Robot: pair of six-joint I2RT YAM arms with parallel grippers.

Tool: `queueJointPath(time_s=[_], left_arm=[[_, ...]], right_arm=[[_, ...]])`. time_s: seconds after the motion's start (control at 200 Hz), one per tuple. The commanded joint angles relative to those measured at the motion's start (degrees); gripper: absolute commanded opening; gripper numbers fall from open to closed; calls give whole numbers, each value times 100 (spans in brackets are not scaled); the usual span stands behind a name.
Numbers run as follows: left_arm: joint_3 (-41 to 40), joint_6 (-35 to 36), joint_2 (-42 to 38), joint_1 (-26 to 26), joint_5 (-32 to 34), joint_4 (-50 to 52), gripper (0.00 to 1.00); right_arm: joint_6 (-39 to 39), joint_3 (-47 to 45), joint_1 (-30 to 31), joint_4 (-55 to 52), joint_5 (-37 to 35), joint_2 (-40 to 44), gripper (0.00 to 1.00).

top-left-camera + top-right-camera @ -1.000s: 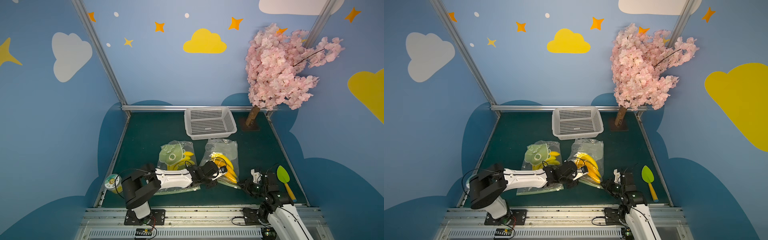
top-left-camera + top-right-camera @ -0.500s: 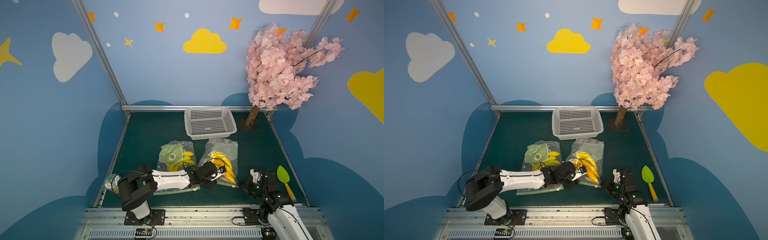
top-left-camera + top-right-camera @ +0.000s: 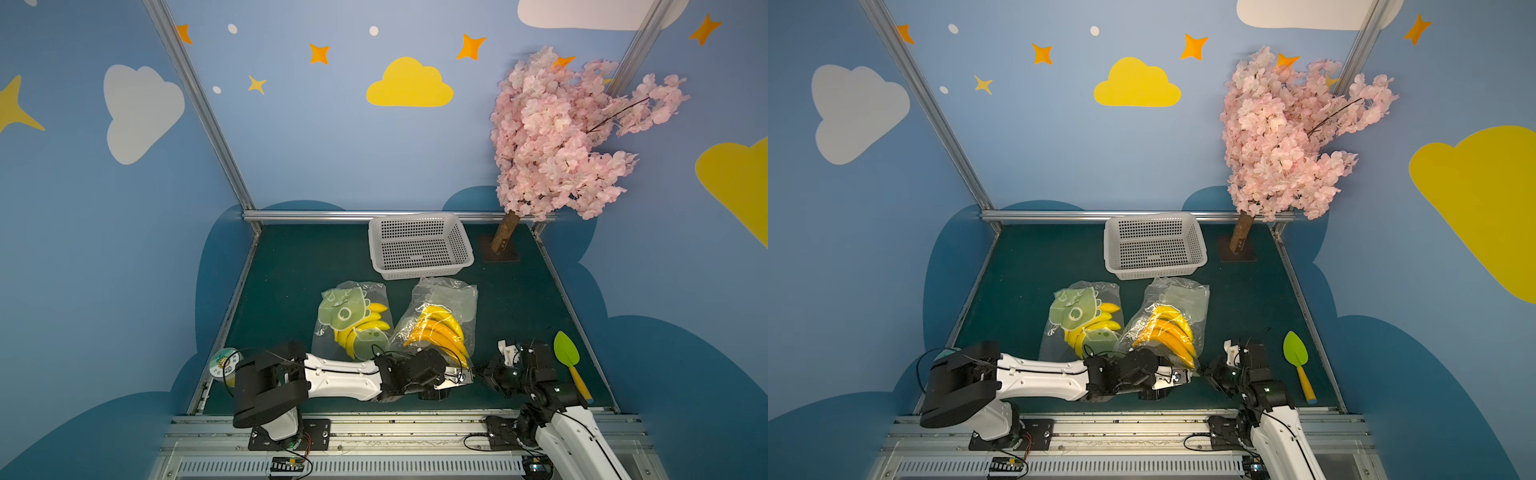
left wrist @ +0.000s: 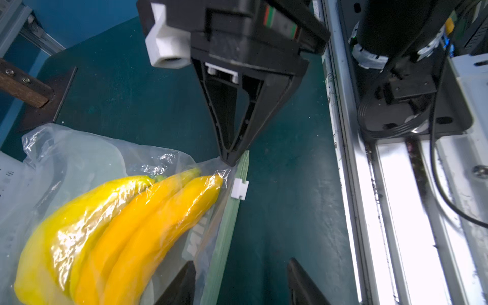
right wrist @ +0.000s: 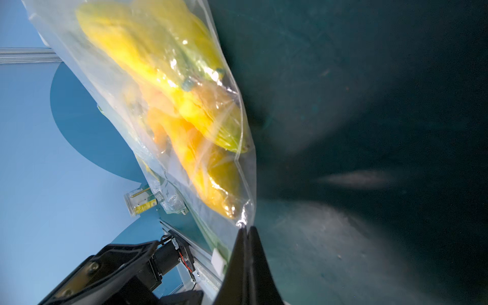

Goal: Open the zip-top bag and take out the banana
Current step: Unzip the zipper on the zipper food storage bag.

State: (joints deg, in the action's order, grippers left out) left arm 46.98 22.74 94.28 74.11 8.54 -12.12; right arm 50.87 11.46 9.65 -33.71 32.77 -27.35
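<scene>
The zip-top bag (image 3: 451, 297) (image 3: 1183, 297) is clear plastic and lies on the green mat, with a bunch of yellow bananas (image 3: 436, 332) (image 4: 132, 224) (image 5: 184, 111) inside. A pale green zip strip (image 4: 227, 237) carrying a white slider (image 4: 239, 188) (image 5: 218, 260) runs along its near edge. My right gripper (image 5: 247, 232) (image 4: 232, 161) (image 3: 484, 372) is shut on the bag's corner at the end of that strip. My left gripper (image 4: 241, 277) (image 3: 461, 376) is open and low at the bag's near edge. One finger is over the bag, the other over bare mat, and the strip passes between them.
A second clear bag (image 3: 353, 320) with bananas and green cartoon prints lies just left of the first. A white mesh basket (image 3: 419, 218) stands behind, with a pink blossom tree (image 3: 557, 137) at the back right. A green toy shovel (image 3: 566, 353) lies at the right and a small round container (image 3: 224, 361) at the left edge.
My left gripper's jaws have spread from nearly shut to open. My right gripper's jaws have closed onto the bag's corner. Both arms stay near the bag's front edge.
</scene>
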Motion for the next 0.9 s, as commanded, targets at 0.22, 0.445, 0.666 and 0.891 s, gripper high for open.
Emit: queueJointPath(time_s=[0.22, 0.445, 0.666, 0.891], left_arm=[[256, 766, 626, 253, 613, -1074, 44], [312, 873, 744, 322, 761, -1424, 38], [378, 1033, 885, 346, 815, -1487, 34], [299, 1114, 960, 353, 815, -1492, 32]], right_arm=[[126, 376, 63, -261, 259, -136, 0], [100, 395, 69, -286, 279, -201, 0], [93, 405, 72, -222, 340, -279, 0], [55, 389, 70, -206, 347, -304, 0]])
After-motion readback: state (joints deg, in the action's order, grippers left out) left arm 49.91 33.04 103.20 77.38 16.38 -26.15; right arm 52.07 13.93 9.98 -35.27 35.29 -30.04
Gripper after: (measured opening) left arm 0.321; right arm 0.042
